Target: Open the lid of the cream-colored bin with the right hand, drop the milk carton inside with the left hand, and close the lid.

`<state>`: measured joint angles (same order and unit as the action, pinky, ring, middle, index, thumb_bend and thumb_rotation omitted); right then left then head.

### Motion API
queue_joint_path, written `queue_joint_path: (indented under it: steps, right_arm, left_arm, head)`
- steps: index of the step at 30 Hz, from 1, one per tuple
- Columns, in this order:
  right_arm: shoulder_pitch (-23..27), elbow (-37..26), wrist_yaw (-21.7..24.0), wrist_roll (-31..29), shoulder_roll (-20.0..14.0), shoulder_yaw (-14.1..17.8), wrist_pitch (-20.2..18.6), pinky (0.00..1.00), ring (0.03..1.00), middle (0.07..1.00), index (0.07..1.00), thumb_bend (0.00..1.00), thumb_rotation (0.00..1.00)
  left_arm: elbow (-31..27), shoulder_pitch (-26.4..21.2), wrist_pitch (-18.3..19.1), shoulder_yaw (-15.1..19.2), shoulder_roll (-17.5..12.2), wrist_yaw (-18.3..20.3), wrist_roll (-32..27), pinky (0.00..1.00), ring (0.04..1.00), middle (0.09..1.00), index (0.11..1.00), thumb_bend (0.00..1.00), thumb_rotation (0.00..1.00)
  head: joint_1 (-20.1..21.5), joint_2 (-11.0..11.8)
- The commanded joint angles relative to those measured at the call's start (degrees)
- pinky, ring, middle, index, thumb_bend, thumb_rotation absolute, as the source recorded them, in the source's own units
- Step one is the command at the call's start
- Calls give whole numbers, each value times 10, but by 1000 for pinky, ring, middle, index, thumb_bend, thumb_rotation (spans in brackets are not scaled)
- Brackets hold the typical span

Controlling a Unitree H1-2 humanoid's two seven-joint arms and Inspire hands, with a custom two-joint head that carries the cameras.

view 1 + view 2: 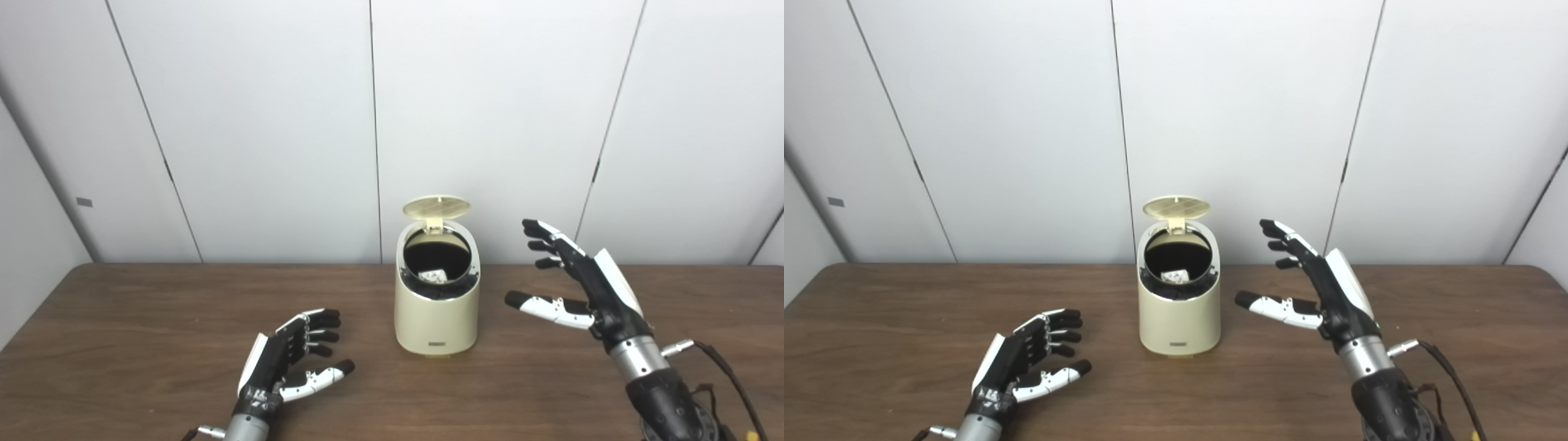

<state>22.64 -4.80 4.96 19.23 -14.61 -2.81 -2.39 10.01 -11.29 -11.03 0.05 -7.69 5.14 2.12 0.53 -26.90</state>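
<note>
A: Lid (437,207) is up on the cream bin (436,318), mid-table toward the back edge, and there's the carton (433,275), a pale corner showing inside!

B: Hands?

A: Left hand (288,361) low near the front edge, fingers spread, empty. Right hand (579,282) raised beside the bin, open, touching nothing.

B: The lid?

A: Looks like light, stiff plastic on a rear hinge; I'd press its front rim. Small plate on the bin's base, unreadable.
</note>
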Motion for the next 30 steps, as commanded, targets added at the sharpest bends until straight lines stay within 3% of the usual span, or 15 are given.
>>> queue_joint_path:
  steps: [1,5,11,15,18,22,27,30]
  right_arm:
    - [45,-5,11,4,-14,-2,-15,718,834,868,823,775,580]
    - [81,0,37,4,-18,-15,-39,707,813,824,802,787,527]
    - [142,-3,73,43,-31,-43,-115,744,845,874,835,775,569]
    - [177,14,84,62,-40,-60,-121,735,830,861,841,718,563]
    - [197,28,88,65,-37,-67,-126,729,819,845,833,662,505]
    - [216,49,89,76,-37,-79,-121,738,825,843,830,676,507]
    - [235,60,98,98,-39,-99,-125,833,897,875,853,664,548]
    - [243,65,104,106,-38,-106,-123,828,902,873,853,674,554]
  left_arm:
    - [2,-8,-25,-2,0,-6,5,582,669,725,752,679,54]
    - [-2,-6,-22,-2,3,-7,5,578,660,722,745,683,45]
    - [-1,-5,-23,-4,5,-7,7,606,674,725,748,684,37]
    - [1,-5,-23,-5,5,-5,5,608,669,718,747,685,22]
    - [1,-3,-21,-5,5,-6,7,600,663,708,743,691,20]
    - [7,-3,-32,-7,3,-3,5,587,661,708,744,681,22]
    - [7,-5,-34,-8,1,-4,9,564,646,698,739,679,28]
    - [5,-5,-27,-7,3,-2,3,568,646,694,738,690,29]
  head:
    - [0,0]
    - [-1,0]
    - [-2,1]
    - [-2,1]
    - [-4,3]
    - [-4,4]
    - [-6,3]
    - [-8,2]
